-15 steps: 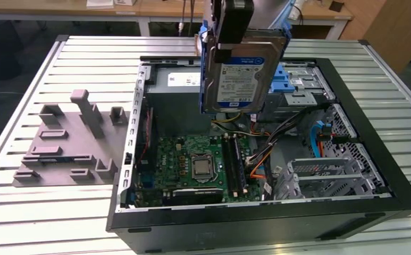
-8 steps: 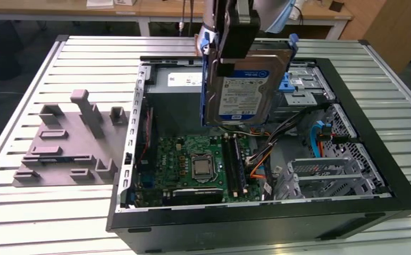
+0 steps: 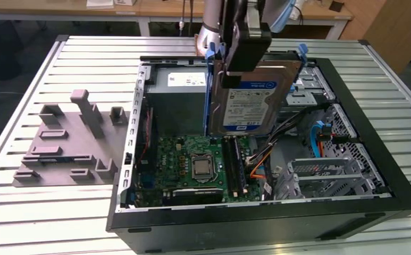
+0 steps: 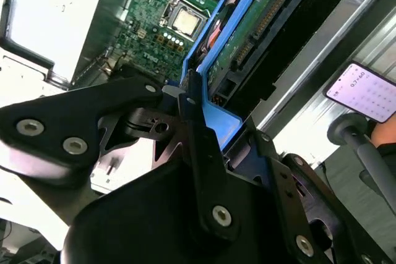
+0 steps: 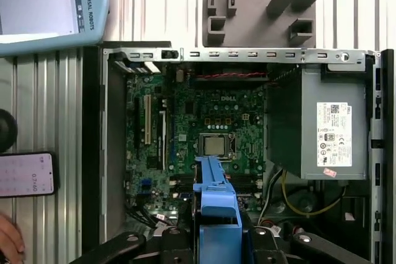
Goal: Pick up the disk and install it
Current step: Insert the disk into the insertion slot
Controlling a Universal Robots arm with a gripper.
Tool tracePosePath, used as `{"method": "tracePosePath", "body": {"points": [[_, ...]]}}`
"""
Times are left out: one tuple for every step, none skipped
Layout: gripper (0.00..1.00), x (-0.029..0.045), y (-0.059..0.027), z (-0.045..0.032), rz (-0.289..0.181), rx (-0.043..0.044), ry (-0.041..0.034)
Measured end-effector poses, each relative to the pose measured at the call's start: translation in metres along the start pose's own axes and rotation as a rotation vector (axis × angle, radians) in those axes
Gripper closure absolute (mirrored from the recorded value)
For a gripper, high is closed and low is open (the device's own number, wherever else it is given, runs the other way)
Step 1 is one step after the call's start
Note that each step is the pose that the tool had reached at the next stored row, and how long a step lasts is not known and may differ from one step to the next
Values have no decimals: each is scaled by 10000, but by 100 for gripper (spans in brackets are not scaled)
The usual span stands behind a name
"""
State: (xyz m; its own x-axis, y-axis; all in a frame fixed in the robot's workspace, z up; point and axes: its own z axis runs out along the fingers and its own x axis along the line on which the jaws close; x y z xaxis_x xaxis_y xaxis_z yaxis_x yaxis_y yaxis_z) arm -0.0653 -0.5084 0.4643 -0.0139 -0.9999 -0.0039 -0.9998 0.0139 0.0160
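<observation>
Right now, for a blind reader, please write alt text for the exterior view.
The hand holds the disk nearly upright over an open computer case, above its motherboard. A grey fixture lies on the slatted table at the exterior view's left.

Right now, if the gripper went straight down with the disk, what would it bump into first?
Probably the green circuit board in the open computer, close to the square silver chip. The gripper holds the disk over that spot. How deep the drop is, I cannot tell.

One disk (image 3: 251,106), one case (image 3: 262,226).
</observation>
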Motion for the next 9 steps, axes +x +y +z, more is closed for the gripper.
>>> {"method": "tracePosePath", "body": {"points": [[64,5,-27,0,1,-6,0],[64,9,-57,-1,0,-11,1],[64,12,-88,-1,0,-18,1],[64,15,-121,-2,0,-24,1],[64,18,-155,-2,0,-30,1],[64,20,-181,-2,1,-33,1],[64,21,-199,-1,0,-34,0],[64,22,-207,-1,0,-35,1],[64,24,-211,0,-1,-35,1]]}}
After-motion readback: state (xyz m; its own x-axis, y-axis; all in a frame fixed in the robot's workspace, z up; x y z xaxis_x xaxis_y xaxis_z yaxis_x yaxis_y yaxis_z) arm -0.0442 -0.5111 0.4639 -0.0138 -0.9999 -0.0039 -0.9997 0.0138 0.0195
